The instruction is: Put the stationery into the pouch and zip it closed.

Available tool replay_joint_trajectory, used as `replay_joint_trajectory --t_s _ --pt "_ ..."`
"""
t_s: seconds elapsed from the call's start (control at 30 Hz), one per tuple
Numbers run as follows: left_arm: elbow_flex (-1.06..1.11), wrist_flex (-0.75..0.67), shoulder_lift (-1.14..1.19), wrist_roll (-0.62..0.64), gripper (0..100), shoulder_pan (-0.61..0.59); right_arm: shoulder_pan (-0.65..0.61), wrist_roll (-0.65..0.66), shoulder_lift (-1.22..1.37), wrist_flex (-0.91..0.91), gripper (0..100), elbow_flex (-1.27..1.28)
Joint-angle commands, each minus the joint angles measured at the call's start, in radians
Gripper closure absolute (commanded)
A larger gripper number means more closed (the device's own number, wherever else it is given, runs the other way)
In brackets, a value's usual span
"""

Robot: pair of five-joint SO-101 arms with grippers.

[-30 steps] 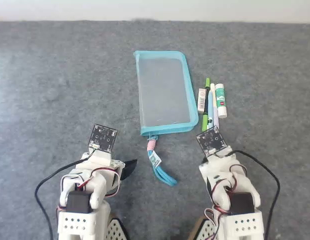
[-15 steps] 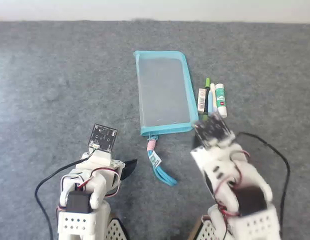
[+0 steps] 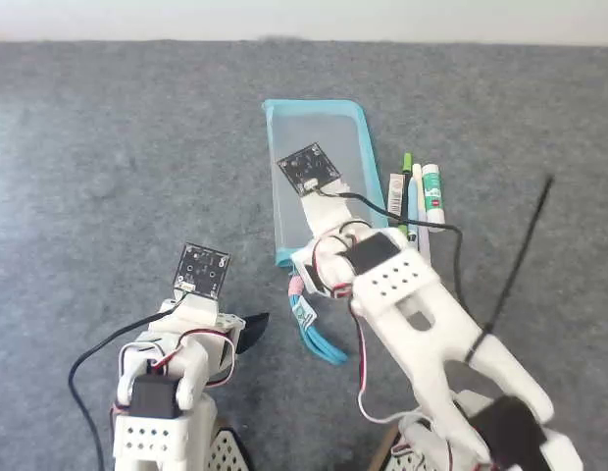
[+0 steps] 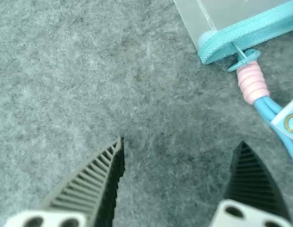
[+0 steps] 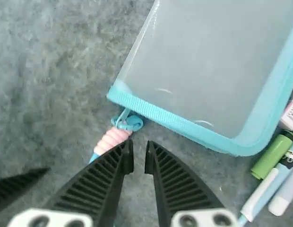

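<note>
Hovering over the pouch's (image 3: pixel 324 128) near corner, the right gripper (image 5: pixel 138 156) holds its fingers almost together on nothing, aimed at the pink zip pull (image 5: pixel 113 137) and probably set to work the zip. The left gripper (image 4: pixel 181 142) sits spread apart nearby. Stationery (image 3: pixel 414 186) lies just beside the pouch on the grey felt worktop (image 3: pixel 108 147), with a pale wall (image 3: pixel 304 20) behind.

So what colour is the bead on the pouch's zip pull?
The bead is pink, strung on a blue cord; the left wrist view shows it best.

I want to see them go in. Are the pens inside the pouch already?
No, the pens lie on the table beside the pouch, outside its blue edge.
</note>
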Motion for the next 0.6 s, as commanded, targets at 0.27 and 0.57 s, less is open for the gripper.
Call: replay_joint_trajectory --t_s 0.27,0.57 --pt "-0.010 0.005 -0.023 0.015 66 -0.008 -0.173 -0.114 0.033 -0.025 73.1 -0.044" --pt "-0.010 0.005 -0.023 0.015 66 -0.008 -0.182 -0.115 0.133 -0.025 70.9 -0.048"
